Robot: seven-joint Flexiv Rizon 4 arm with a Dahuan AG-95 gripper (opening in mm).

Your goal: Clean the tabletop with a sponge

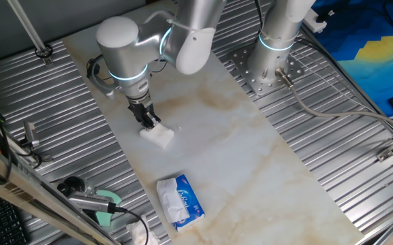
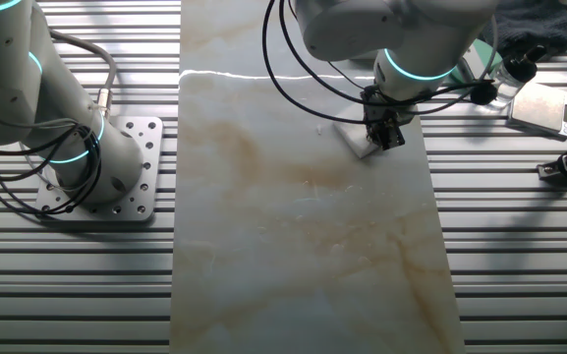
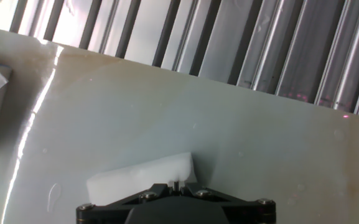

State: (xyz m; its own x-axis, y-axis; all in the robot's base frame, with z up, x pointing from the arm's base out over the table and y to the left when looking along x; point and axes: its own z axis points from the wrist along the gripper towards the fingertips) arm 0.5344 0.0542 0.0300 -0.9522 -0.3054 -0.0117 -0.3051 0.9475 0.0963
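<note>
You are in the wiping step: the pincer (image 1: 150, 122) has the sponge (image 1: 158, 135) between its fingers and presses it down on the tabletop (image 1: 250, 156), so the grasp is done and the cleaning stroke itself is the work now. Judging from how the slab lies, most of its surface stretches away from the pincer toward the tissue pack (image 1: 180, 199) and beyond, so I think much of the wiping is still to do.

For the next move, you should keep the sponge flat against the marble and drag it along the slab, with steady downward pressure. Take care not to go over the slab edge just beside the pincer, where the ribbed metal (image 3: 241, 43) begins; the sponge could catch in the grooves.

The pincer is closed on the sponge. In the hand view the white block (image 3: 143, 177) sticks out just ahead of the fingers and touches the tabletop (image 3: 185, 118). In the other fixed view the pincer (image 2: 385, 135) stands on the sponge (image 2: 360, 139) near the slab's long edge. The gap between the fingers is narrow, only as wide as the squeezed sponge.
</note>
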